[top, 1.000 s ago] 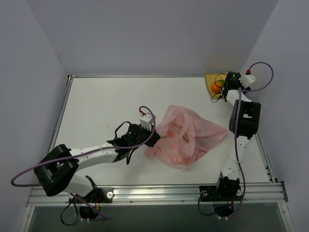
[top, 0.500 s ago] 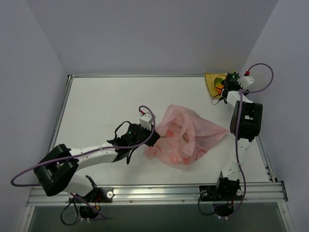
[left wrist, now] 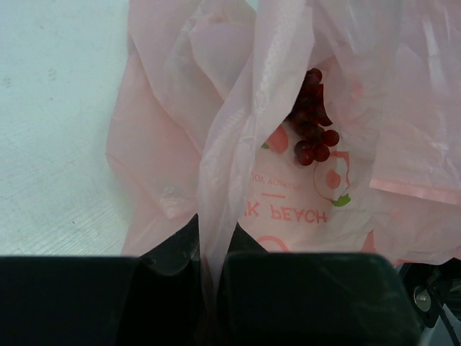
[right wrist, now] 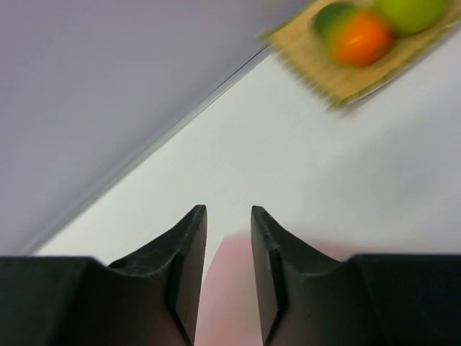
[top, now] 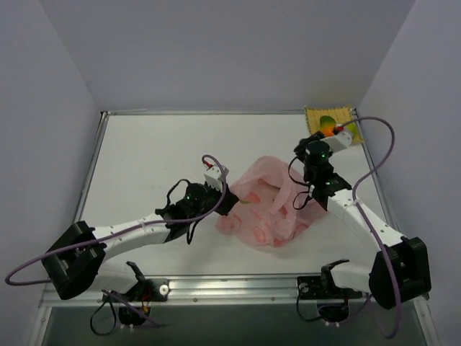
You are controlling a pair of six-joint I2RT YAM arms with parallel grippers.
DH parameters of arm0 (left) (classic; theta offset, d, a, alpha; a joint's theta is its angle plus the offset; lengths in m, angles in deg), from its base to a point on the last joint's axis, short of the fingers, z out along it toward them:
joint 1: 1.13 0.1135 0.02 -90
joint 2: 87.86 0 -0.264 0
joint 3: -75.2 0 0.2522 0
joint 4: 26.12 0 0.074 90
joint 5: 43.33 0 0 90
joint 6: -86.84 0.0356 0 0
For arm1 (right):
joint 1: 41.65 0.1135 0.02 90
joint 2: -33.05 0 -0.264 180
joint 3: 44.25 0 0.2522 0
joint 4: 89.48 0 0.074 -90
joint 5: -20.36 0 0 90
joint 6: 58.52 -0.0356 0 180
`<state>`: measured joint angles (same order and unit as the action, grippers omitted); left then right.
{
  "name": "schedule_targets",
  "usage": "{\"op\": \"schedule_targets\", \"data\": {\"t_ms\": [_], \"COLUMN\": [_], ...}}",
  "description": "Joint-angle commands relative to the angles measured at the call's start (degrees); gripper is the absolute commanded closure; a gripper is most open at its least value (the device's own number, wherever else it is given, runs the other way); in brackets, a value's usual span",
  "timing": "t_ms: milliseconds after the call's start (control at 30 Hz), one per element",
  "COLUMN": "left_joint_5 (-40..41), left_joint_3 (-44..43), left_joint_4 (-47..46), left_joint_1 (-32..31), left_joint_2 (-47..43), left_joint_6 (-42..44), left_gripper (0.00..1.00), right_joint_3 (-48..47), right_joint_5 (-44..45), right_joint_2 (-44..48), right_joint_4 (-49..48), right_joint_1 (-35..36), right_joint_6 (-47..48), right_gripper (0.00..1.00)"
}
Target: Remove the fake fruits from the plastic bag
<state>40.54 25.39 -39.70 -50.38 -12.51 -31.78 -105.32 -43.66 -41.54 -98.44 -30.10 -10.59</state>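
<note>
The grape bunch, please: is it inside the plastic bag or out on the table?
Inside: the left wrist view shows the grape bunch lying in the plastic bag, against its printed wall, with pink folds around it.

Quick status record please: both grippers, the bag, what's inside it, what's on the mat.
left gripper: shut on a fold of the plastic bag
right gripper: nearly shut, empty, pink bag showing below it
inside bag: grape bunch visible; anything else hidden
yellow mat: far right corner, holding a mango, an orange and a green fruit
</note>
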Motion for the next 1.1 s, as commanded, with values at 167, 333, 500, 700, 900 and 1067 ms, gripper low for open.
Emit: {"op": "schedule_targets", "data": {"t_ms": [167, 333, 500, 700, 900, 1067], "left_joint_5": [0.6, 1.2, 3.7, 4.5, 4.8, 5.6], "left_joint_3": [-1.4, -1.8, -1.1, -0.8, -0.8, -0.8], "left_joint_4": [-1.9, -1.8, -1.5, -1.0, -1.1, -0.8], "left_joint_1": [-1.1, -1.5, -1.5, -1.5, -1.5, -1.5], "left_joint_2": [-2.1, -1.3, -2.1, -3.8, -3.5, -3.8], "left_joint_6": [0.8, 1.1, 2.1, 1.7, 1.3, 1.6], "left_gripper": [0.98, 0.98, 0.98, 0.98, 0.98, 0.98], "right_joint_3": [-1.9, -7.3, -8.2, -1.4, 1.3, 3.2], "right_joint_5": [4.9, -0.3, -5.4, 6.0, 9.3, 11.2], "right_joint_2": [22.5, 22.7, 16.0, 13.5, 7.0, 0.5], "right_joint_4": [19.4, 29.0, 34.6, 35.7, 31.5, 23.3], "right_joint_1": [35.2, 43.8, 50.0, 52.0, 45.2, 38.3], "right_joint_6": [11.8, 11.6, 9.8, 9.0, 11.2, 12.9], "right_gripper": [0.8, 0.83, 0.84, 0.88, 0.89, 0.87]}}
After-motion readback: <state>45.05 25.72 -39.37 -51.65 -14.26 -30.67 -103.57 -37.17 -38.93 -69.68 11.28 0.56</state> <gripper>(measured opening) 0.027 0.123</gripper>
